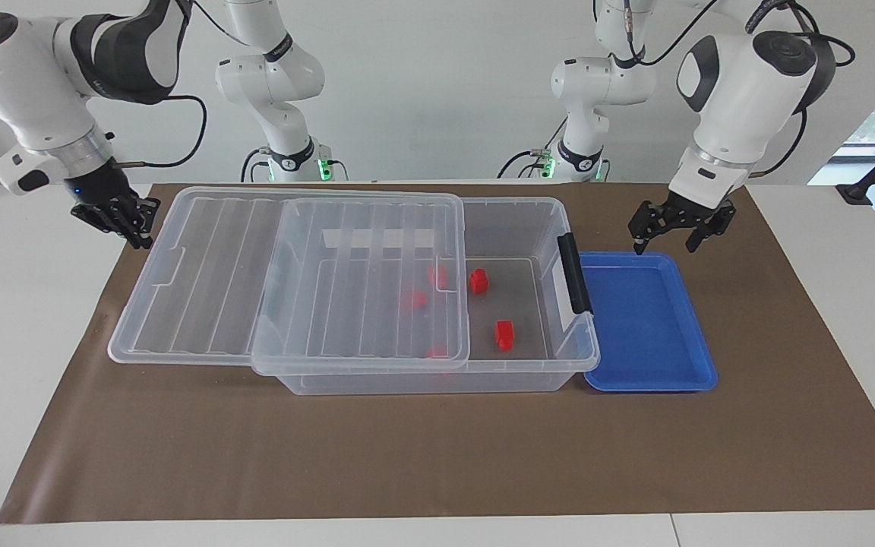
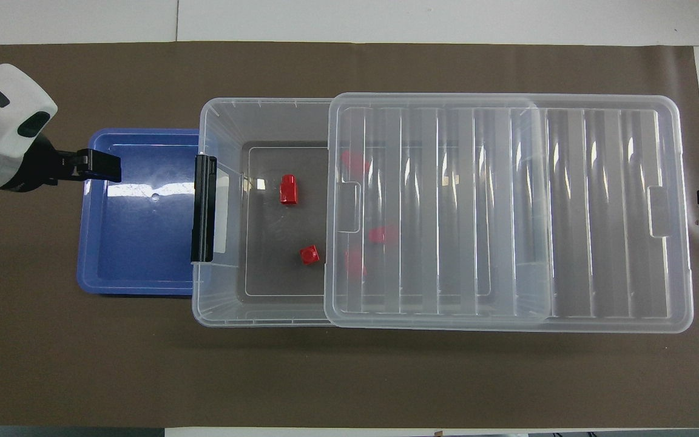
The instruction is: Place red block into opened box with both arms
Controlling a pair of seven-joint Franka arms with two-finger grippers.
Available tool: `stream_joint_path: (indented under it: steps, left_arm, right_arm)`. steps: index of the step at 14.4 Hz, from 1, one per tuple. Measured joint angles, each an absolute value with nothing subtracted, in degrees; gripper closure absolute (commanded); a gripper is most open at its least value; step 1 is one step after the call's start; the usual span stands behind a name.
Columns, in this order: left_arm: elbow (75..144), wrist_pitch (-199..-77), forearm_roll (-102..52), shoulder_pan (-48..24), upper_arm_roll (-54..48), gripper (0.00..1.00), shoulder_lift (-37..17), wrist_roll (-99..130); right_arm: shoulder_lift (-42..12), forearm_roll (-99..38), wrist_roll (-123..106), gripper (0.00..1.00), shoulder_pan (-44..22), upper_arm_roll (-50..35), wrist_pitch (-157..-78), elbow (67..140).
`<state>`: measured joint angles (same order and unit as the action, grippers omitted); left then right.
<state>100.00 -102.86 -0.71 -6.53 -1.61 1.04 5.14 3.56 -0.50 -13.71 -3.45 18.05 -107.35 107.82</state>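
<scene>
Read the table [image 2: 386, 18] as a dial seen from above, centred on the box [image 2: 222, 303], with 12 o'clock pointing away from the robots.

There is one clear box, and its one ribbed lid [image 2: 604, 212] is slid toward 3 o'clock, so the 9 o'clock end stands uncovered. One black latch [image 2: 204, 209] sits on that end.

Five red pieces lie in the box. The red block [image 2: 288, 189] lies on the bare floor of the uncovered part. A second red block [image 2: 309, 255] lies at its 5 o'clock, apart from it. Three more red blocks [image 2: 383, 233] show blurred under the lid.

One blue tray [image 2: 137, 285] lies just beside the box at 9 o'clock, on the one brown mat [image 2: 349, 376].

Two big arms are in view. The left end effector [image 1: 664, 237] hangs over the tray's rim, its fingers spread wide with nothing between them. The right end effector [image 1: 127, 222] hangs over the mat just off the lid's 3 o'clock end, its fingertips almost together and empty.

The arms' bases stand at 6 o'clock, off the mat.
</scene>
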Motion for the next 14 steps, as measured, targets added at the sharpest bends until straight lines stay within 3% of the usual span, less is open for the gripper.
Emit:
stream_joint_path:
  steps: [5, 14]
  left_arm:
    - [95.49, -97.52, -1.85, -4.49, -1.58, 0.00, 0.92, 3.42]
    - [95.16, -93.48, -2.03, -2.31, -1.51, 0.00, 0.68, -0.12]
  right_arm:
    - [0.89, -0.50, -18.48, 1.00, -1.18, 19.04, -109.18, 108.42]
    - [-0.77, -0.50, -18.35, 1.00, -1.60, 18.95, -113.40, 112.08]
